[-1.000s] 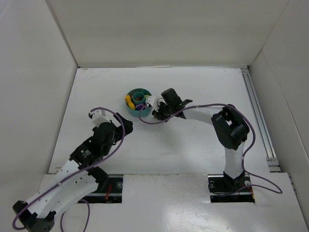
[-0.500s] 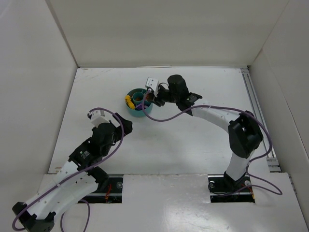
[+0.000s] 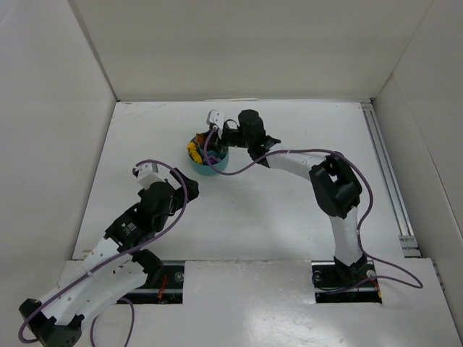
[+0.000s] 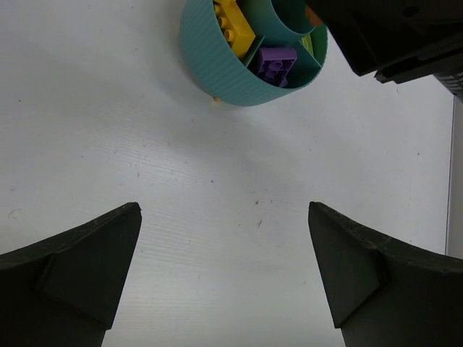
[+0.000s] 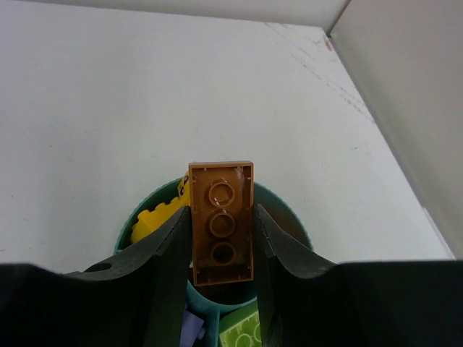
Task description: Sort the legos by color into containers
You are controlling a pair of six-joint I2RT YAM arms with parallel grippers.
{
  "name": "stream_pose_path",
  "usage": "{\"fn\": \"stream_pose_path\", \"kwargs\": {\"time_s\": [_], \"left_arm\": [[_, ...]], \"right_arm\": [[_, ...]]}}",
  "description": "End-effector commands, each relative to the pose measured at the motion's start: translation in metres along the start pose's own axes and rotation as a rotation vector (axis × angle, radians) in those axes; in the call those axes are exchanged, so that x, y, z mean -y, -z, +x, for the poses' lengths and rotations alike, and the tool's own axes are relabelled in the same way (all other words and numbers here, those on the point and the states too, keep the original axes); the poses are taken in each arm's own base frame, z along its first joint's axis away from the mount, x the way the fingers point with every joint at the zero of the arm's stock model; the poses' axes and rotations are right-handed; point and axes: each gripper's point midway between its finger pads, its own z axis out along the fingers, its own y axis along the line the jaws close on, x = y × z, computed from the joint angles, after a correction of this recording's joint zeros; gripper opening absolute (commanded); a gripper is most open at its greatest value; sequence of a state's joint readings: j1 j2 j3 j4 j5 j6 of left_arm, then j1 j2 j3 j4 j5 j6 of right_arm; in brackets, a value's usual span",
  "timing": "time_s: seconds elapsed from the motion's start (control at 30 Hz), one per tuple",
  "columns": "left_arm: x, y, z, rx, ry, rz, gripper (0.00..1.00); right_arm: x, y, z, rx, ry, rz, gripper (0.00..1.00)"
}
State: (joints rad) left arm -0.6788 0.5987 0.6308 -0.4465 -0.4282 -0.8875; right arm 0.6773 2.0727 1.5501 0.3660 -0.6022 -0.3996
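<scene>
Left arm (image 3: pixel 108 266): white shell links, black joint housings, and a small pale marking on the black forearm link. Right arm (image 3: pixel 346 238): same build and colours. A purple cable (image 3: pixel 189 181) runs along each arm in loose loops. A white camera block (image 3: pixel 147 171) sits just behind each end effector. Fingers (image 4: pixel 72 267): matt black, wedge-shaped, faint moulded edges.

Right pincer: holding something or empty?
Shut on a brown brick, wedged between both fingers, above the teal dish.
</scene>
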Motion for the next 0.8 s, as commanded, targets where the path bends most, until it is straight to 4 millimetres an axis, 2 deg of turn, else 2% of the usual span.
{"fn": "stream_pose_path", "kwargs": {"time_s": [0.0, 0.2, 0.37, 0.43, 0.47, 0.63, 0.7, 0.77], "left_arm": [[0.009, 0.007, -0.019, 0.051, 0.023, 0.013, 0.99], [0.009, 0.007, -0.019, 0.051, 0.023, 0.013, 0.99], [0.009, 0.007, -0.019, 0.051, 0.023, 0.013, 0.99], [0.007, 0.007, -0.018, 0.047, 0.018, 0.007, 0.99], [0.007, 0.007, -0.018, 0.047, 0.018, 0.007, 0.99], [0.011, 0.010, -0.022, 0.056, 0.036, 0.020, 0.99], [0.011, 0.010, -0.022, 0.056, 0.036, 0.020, 0.99], [0.010, 0.010, -0.019, 0.044, 0.032, 0.019, 0.99]], "right_arm": [[0.008, -0.006, -0.034, 0.108, 0.040, -0.008, 0.29], [0.006, -0.014, -0.008, 0.068, 0.013, -0.003, 0.32], [0.006, -0.016, -0.005, 0.066, 0.011, -0.004, 0.35], [0.004, -0.015, 0.000, 0.058, 0.005, -0.007, 0.39], [0.004, -0.015, 0.000, 0.058, 0.005, -0.007, 0.44], [0.004, -0.002, -0.023, 0.081, 0.032, 0.002, 0.64], [0.007, 0.004, -0.035, 0.092, 0.051, 0.018, 0.66], [0.014, 0.012, -0.054, 0.110, 0.083, 0.053, 0.67]]}}
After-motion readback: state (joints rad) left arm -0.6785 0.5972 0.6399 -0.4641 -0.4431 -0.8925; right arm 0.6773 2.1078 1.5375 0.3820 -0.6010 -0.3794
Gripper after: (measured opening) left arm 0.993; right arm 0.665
